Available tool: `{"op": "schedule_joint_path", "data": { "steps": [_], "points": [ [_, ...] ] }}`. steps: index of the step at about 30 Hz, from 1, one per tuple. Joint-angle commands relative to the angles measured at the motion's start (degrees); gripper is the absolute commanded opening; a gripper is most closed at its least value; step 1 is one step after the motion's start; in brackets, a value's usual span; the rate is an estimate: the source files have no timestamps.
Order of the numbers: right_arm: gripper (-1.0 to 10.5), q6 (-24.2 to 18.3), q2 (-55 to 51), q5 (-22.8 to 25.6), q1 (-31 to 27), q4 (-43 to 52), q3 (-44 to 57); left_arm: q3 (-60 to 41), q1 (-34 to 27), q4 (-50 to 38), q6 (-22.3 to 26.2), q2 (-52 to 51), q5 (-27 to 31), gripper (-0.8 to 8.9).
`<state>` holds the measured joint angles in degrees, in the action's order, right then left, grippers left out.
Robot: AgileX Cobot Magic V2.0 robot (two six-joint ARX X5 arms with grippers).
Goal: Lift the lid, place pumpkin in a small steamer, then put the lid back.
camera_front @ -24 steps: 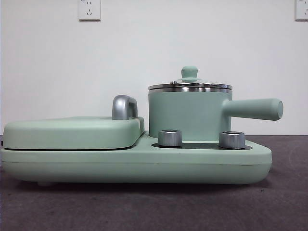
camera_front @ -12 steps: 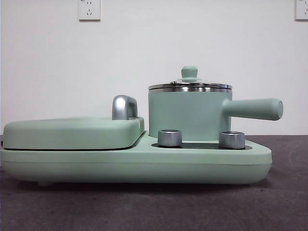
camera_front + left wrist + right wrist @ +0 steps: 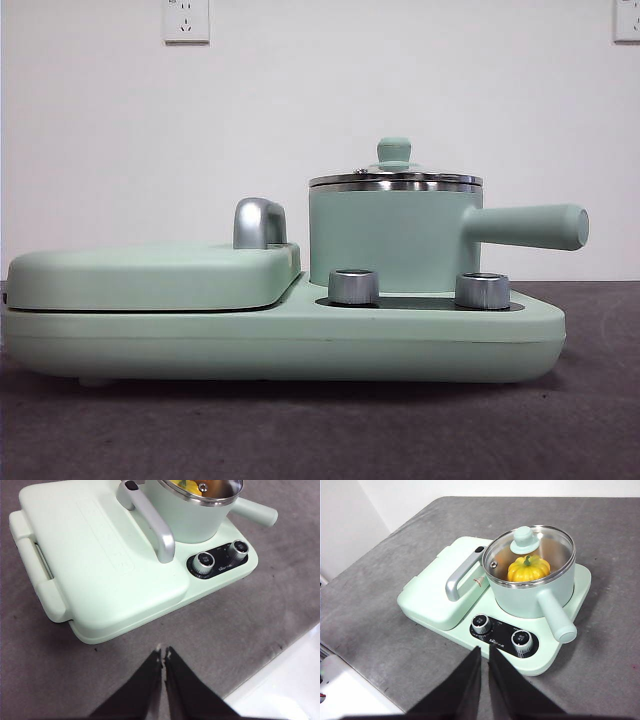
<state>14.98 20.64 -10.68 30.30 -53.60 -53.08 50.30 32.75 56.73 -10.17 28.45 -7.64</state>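
The small steamer stands on the right half of the mint-green cooker, its long handle pointing right. The glass lid with its mint knob sits flat on the steamer rim. Through the glass I see the yellow-orange pumpkin with a green stem inside the pot. My left gripper hangs shut over the grey table, off the cooker's front edge. Near the knob side of the cooker, my right gripper is shut as well, high above the table. Neither holds anything, and neither shows in the front view.
The flat griddle cover with a steel handle fills the cooker's left half. Two steel dials face front on the base. The grey table top ends at a white edge near the left gripper.
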Motion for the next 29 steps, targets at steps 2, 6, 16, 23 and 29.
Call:
{"op": "schedule_joint_path", "data": {
  "steps": [2,6,16,23,29],
  "points": [
    [0.2,-0.6,0.2,0.2,0.3,1.1,-0.4,0.7,0.3,-1.2,-1.4,-1.1,0.0,0.06],
    [0.2,-0.6,0.2,0.2,0.3,1.1,-0.4,0.7,0.3,-1.2,-1.4,-1.2,0.0,0.06],
    [0.2,-0.6,0.2,0.2,0.3,1.1,-0.4,-4.8,-8.1,-3.9,-1.3,-5.1,-0.1,0.06],
    [0.2,-0.6,0.2,0.2,0.3,1.1,-0.4,-21.7,-21.0,-27.1,-2.1,-13.2,-0.1,0.06],
    [0.2,-0.6,0.2,0.2,0.3,1.1,-0.4,-35.7,-26.1,-45.4,4.5,-20.2,0.2,0.06]
  ]
}}
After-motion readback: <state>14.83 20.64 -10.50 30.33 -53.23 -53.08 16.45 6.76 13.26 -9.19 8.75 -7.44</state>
